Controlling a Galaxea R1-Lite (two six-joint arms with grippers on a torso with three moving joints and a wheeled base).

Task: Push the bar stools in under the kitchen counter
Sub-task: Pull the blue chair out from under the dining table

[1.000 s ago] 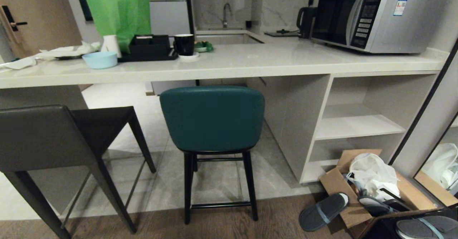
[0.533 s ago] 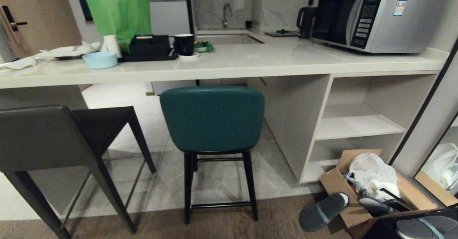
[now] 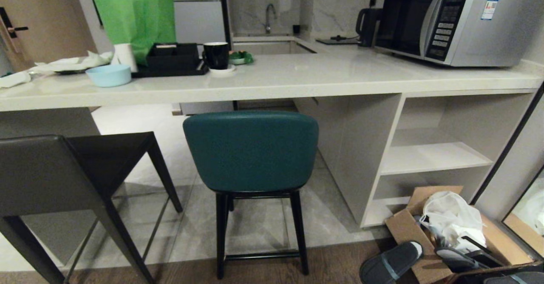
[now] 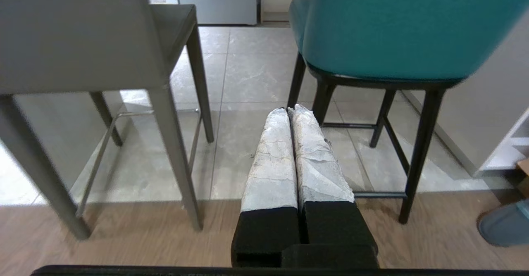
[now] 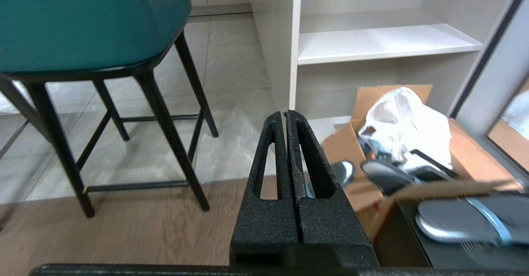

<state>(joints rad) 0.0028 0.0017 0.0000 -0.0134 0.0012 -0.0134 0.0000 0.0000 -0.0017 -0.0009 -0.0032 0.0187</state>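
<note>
Black right gripper and left gripper closed, empty.

Head camera faces counter, low wrist cameras forward, all share teal stool

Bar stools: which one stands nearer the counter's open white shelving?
The teal padded stool with thin black legs; the dark grey square-backed stool stands farther left.
</note>
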